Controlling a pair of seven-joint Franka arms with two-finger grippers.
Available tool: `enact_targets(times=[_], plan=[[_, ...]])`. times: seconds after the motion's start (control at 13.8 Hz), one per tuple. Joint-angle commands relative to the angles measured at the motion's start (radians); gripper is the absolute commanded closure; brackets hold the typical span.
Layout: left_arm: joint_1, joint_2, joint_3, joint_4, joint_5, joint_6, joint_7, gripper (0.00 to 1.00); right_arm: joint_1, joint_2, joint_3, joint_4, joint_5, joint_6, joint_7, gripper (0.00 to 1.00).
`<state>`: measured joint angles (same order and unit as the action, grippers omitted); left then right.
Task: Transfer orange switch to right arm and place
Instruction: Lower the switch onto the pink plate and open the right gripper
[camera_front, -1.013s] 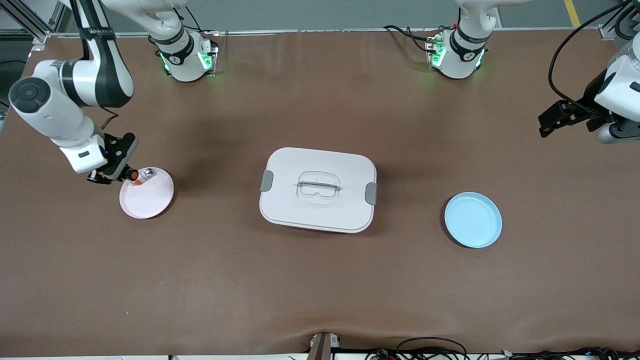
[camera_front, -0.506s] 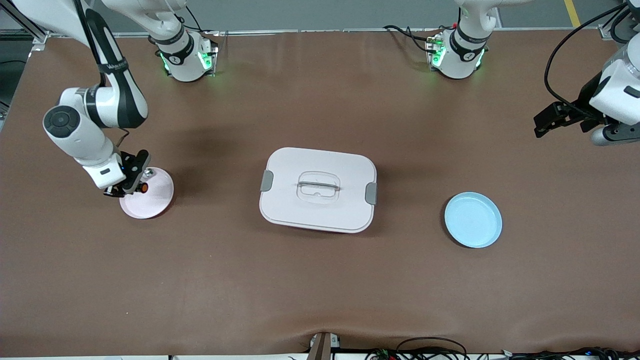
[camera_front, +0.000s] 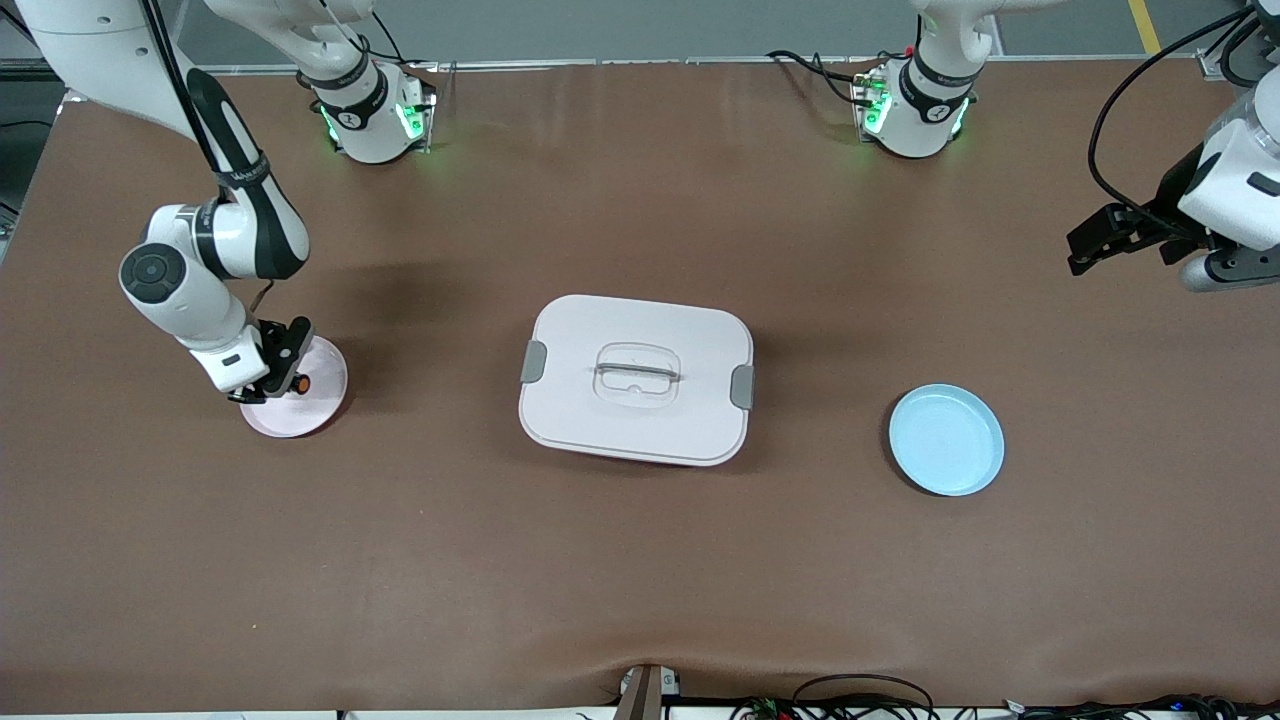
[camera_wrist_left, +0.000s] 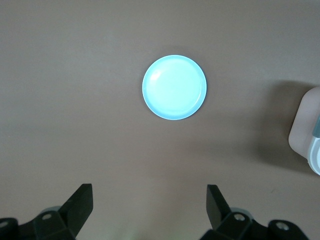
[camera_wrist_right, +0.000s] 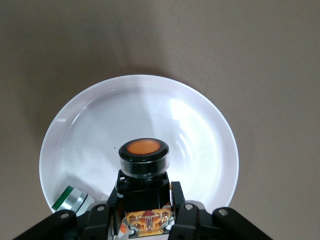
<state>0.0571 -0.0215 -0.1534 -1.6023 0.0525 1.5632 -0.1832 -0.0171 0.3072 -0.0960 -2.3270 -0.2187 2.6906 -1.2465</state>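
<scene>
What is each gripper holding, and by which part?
The right gripper grips the orange switch by its lower body, cap free. The left gripper holds nothing.

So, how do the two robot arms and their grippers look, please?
Both are white jointed arms with black joint bands; the right arm carries a round dark grey joint cap. Each black two-finger gripper, right gripper and left gripper, is angular. Black cables trail along both, and green lights glow at the bases.

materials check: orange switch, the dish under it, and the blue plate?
Orange switch, shut in the right pincer: looks like molded plastic, with a glossy black collar and a matte orange cap.
Pale pink dish: glossy, with soft highlights along the rim; glazed ceramic or hard plastic, can't tell which.
Blue plate: smooth, with a faint sheen and thin rim; probably plastic.
</scene>
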Motion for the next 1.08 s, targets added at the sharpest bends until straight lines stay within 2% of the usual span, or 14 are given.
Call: enact_targets(times=[0.0,0.65,0.8,0.87,0.94,1.01], plan=[[0.0,-0.006,0.006,-0.001,-0.017,-0.011,0.018,0.0,-0.018,0.035,0.012,-0.008,-0.022,0.046,-0.007,1.0],[-0.002,-0.001,0.006,-0.001,-0.017,-0.009,0.018,0.0,-0.02,0.063,0.013,-0.008,-0.021,0.078,-0.004,0.99],[-0.002,-0.001,0.006,-0.001,-0.017,-0.009,0.018,0.0,-0.02,0.059,0.013,-0.006,-0.021,0.078,-0.001,0.63],[-0.002,-0.001,0.006,0.001,-0.017,-0.009,0.018,0.0,-0.02,0.059,0.012,-0.005,-0.021,0.078,-0.001,0.49],[-0.002,-0.001,0.006,0.001,-0.017,-0.009,0.018,0.0,-0.021,0.058,0.012,-0.003,-0.021,0.078,0.001,0.11],[-0.002,-0.001,0.006,0.002,-0.017,-0.008,0.018,0.0,-0.023,0.052,0.012,-0.003,-0.021,0.075,-0.007,0.0]])
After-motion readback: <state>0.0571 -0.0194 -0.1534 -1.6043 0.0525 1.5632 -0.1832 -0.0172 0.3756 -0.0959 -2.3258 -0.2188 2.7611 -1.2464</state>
